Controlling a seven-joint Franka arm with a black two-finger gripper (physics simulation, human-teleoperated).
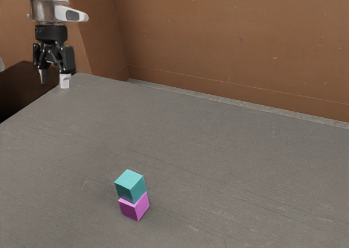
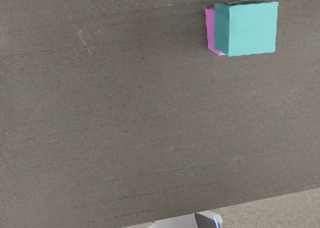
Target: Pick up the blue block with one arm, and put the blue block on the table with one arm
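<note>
Teal-blue block (image 2: 252, 30) mostly covering a pink block (image 2: 210, 30) beneath it, stacked on a scuffed grey table (image 2: 125, 112), pale, partly visible shape (image 2: 175, 222) at the table's edge, lighter speckled surface (image 2: 275, 211) beyond

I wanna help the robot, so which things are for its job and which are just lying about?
For the job:
- blue block, to pick up
- table, where it goes
- gripper

Just there:
- pink block, under the blue one
- brown wall

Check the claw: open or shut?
Open. In the exterior view, the claw has its two fingertips apart with a visible gap and nothing between them; the teal block sits well away, atop the magenta block.
</note>
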